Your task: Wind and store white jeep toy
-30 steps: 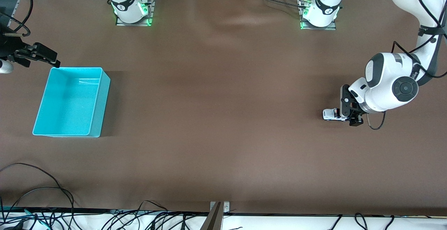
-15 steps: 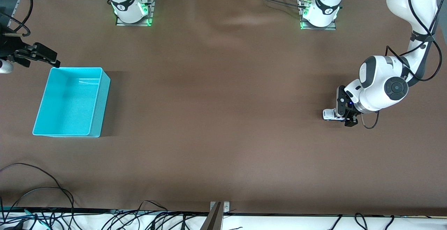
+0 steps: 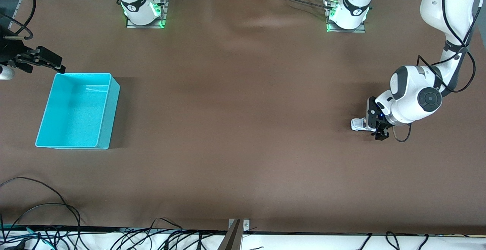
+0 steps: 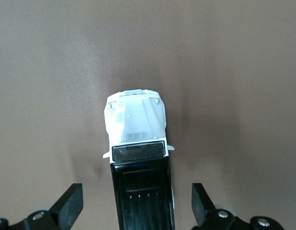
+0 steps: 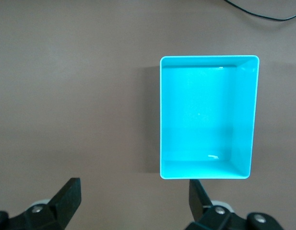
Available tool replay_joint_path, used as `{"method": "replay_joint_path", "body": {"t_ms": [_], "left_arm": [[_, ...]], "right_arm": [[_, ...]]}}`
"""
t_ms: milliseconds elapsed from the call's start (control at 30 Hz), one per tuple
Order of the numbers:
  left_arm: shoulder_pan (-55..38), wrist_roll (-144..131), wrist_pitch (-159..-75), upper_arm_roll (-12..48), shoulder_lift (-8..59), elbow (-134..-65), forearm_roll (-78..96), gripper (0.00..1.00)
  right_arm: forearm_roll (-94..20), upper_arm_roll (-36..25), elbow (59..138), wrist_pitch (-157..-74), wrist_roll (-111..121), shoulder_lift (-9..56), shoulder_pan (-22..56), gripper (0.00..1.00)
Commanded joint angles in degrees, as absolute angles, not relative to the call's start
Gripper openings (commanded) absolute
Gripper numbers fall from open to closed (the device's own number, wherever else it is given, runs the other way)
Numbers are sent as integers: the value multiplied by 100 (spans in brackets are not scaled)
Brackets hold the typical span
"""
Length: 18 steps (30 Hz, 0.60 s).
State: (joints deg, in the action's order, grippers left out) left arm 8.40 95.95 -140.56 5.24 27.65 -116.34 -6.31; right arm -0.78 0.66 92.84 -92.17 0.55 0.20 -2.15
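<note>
Brown cloth: a plain brown table cover [image 3: 235, 128] fills the front view; nothing lies at its centre.
Right gripper: at about 9 o'clock of the front view, the right gripper [image 3: 36, 61] hangs in the air just off the bin's corner that lies farthest from the front camera, toward the right arm's end. Its claw is spread wide and holds nothing. This arm waits.
Cyan bin: an open, empty cyan plastic bin [image 3: 108, 107] sits at about 9 o'clock, at the right arm's end of the table.
White jeep toy: the white jeep toy [image 3: 358, 124], with a black roof, stands on its wheels at about 3 o'clock, at the left arm's end, well apart from the bin.
Left gripper: the left gripper [image 3: 374, 123] is low over the toy's rear half. In the left wrist view its fingers [image 4: 71, 205] stand wide apart on either side of the black roof, touching neither side.
Step in hand: most likely closing on the toy to wind it.
Doing it well: keep the body centred between the fingers, close squarely across its sides, and grip firmly enough that the wheels stay pressed to the cloth.
</note>
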Motion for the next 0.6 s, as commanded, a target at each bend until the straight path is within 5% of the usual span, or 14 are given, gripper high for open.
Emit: {"method": "replay_joint_path", "body": {"t_ms": [0,300,400,567], "left_arm": [[870,9686,-14247,545,2847,-11646,-738,100],[870,9686,-14388,562,2979,-11654,-738,86],[870,9764,-14432,563,2979,-11654,-738,58],[879,9905,-14432,563,2971,-11646,-721,28]], "right_arm": [[9,70,9352,-9167,88,-97,-229,100],[9,70,9352,-9167,88,-97,-229,100],[9,79,9352,-9167,88,-97,-229,100],[9,79,9352,-9167,88,-97,-229,100]]}}
